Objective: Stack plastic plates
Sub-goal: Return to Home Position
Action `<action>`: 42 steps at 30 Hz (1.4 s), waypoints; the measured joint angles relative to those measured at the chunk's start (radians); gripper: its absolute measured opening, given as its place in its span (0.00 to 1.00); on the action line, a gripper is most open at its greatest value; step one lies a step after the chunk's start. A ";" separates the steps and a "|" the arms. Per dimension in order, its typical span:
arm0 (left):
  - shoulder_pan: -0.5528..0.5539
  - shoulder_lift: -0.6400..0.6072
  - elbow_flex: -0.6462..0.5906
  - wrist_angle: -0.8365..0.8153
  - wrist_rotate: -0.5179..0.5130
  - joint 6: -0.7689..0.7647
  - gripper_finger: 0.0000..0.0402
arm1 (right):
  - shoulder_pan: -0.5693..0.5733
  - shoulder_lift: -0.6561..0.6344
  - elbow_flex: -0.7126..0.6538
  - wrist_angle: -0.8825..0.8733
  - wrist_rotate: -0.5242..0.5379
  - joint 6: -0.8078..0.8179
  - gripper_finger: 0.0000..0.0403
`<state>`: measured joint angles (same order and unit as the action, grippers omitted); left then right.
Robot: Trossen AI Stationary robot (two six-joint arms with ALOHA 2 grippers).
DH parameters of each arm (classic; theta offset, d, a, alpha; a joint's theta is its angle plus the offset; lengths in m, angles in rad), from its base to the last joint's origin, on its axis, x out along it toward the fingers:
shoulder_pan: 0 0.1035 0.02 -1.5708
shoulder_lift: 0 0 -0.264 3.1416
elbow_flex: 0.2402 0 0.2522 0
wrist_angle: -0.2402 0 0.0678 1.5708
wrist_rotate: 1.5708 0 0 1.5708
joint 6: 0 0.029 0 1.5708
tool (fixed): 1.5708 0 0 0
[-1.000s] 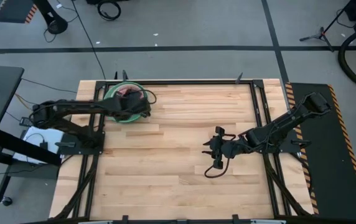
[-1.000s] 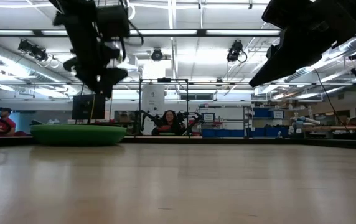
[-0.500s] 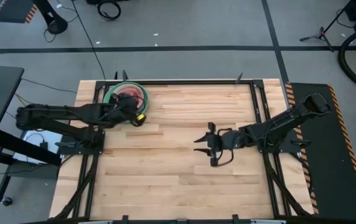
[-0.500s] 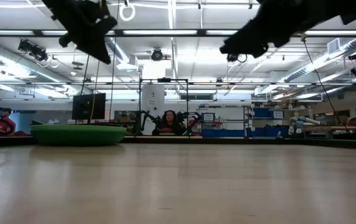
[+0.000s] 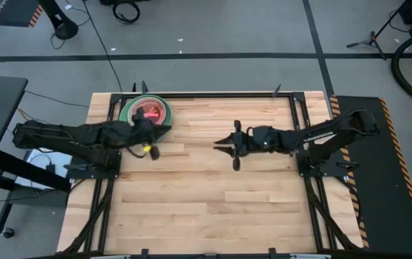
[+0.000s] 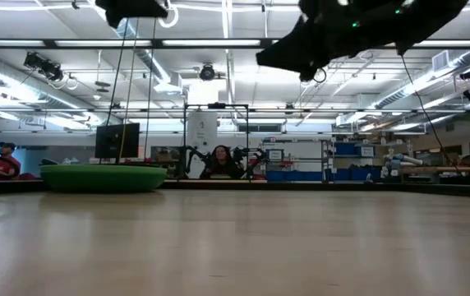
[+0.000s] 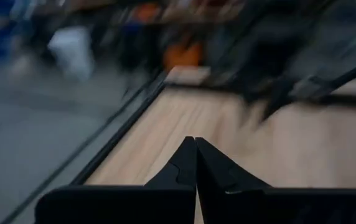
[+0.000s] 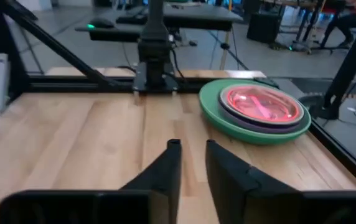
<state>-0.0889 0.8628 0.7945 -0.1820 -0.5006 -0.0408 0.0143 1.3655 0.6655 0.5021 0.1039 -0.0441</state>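
High view shows us the stack of plastic plates [image 5: 147, 109] at the bench's [image 5: 206, 201] far left corner, with a red plate [image 8: 260, 102] on top and a large green plate [image 8: 252, 134] at the base. We judge them light, stiff and slick, and the green rim offers the best hold. The left gripper [image 7: 195, 142], pressed together, hovers just beside the stack. The right gripper [image 8: 190, 149], slightly spread, hangs mid-bench. The black frame rail [image 5: 213, 93] crowds the stack's far side.

Your left arm [image 5: 83, 134] pulls back off the plates [image 5: 147, 111], uncovering them; your right arm [image 5: 299, 135] swings toward the counter's [image 5: 206, 201] far middle.
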 joint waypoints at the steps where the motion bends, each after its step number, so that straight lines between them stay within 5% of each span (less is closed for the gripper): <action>1: 0.012 -0.026 -0.044 0.094 0.052 0.035 0.01 | -0.013 0.024 0.017 -0.001 -0.004 0.000 0.17; 8: 0.166 -0.237 -0.416 0.518 0.344 0.057 0.01 | -0.067 0.155 0.133 -0.004 -0.053 -0.024 0.02; 15: 0.241 -0.461 -0.665 0.556 0.452 0.004 0.01 | -0.161 -0.036 0.043 -0.012 -0.028 -0.087 0.02; 20: 0.250 -0.600 -0.714 0.490 0.464 0.052 0.01 | -0.201 -0.255 -0.139 0.008 -0.036 -0.084 0.02; 26: 0.250 -0.735 -0.714 0.288 0.561 0.029 0.02 | -0.202 -0.487 -0.333 0.008 0.071 -0.033 0.02; 32: 0.250 -0.864 -0.684 0.070 0.595 0.003 0.02 | -0.182 -0.732 -0.495 -0.032 0.027 0.081 0.02; 37: 0.250 -0.862 -0.663 0.085 0.655 0.002 0.02 | -0.153 -0.973 -0.646 -0.021 0.010 0.124 0.02; 42: 0.234 -0.861 -0.743 0.265 0.688 -0.023 0.02 | -0.119 -1.154 -0.660 -0.250 -0.005 0.103 0.02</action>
<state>0.1452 0.0017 0.0516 0.0832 0.1875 -0.0641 -0.1047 0.2118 0.0055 0.2519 0.0987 0.0591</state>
